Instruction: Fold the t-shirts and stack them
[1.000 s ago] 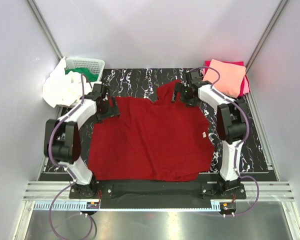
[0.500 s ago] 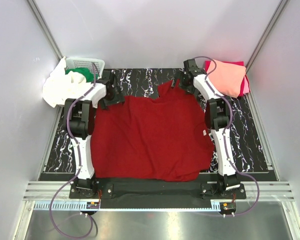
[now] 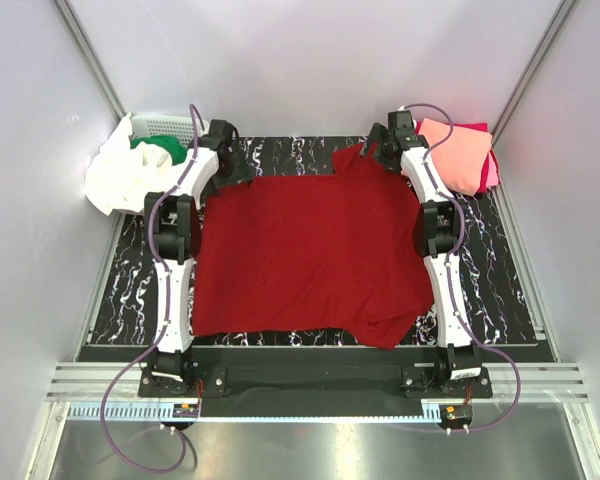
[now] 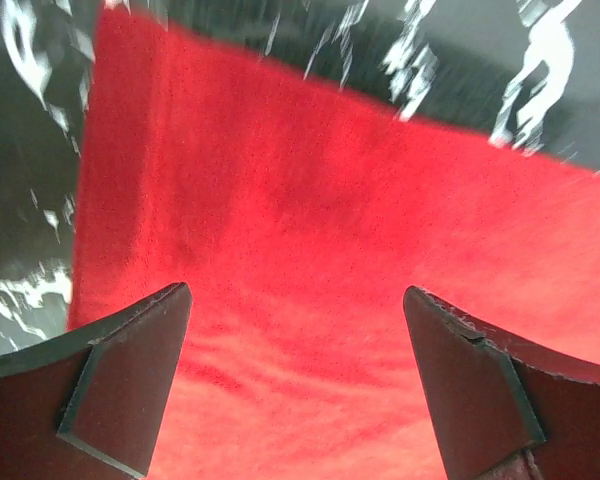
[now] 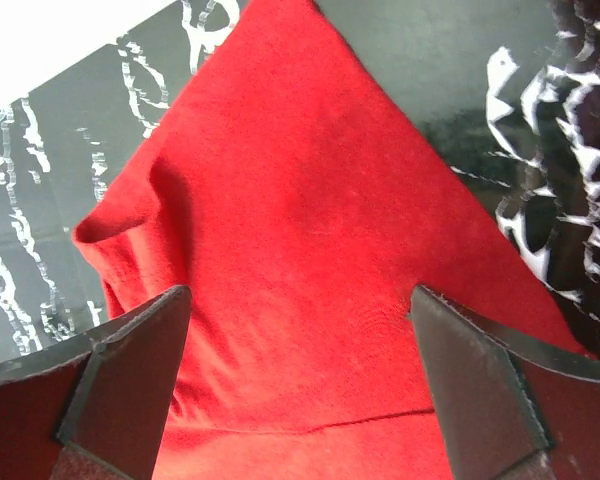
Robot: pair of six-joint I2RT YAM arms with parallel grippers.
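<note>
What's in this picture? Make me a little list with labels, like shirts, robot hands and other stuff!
Spread shirt: dark red t-shirt, lying mostly flat on the black marbled table
Left gripper: open, over the shirt's far left corner
Right gripper: open, over the shirt's far right corner
Stack: salmon pink t-shirt on magenta t-shirt, far right
Crumpled shirts: white t-shirt and green t-shirt, at the white basket, far left

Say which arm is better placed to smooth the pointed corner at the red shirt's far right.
Right: the open right gripper hangs over that shirt corner; the left gripper is over the far left edge.
</note>
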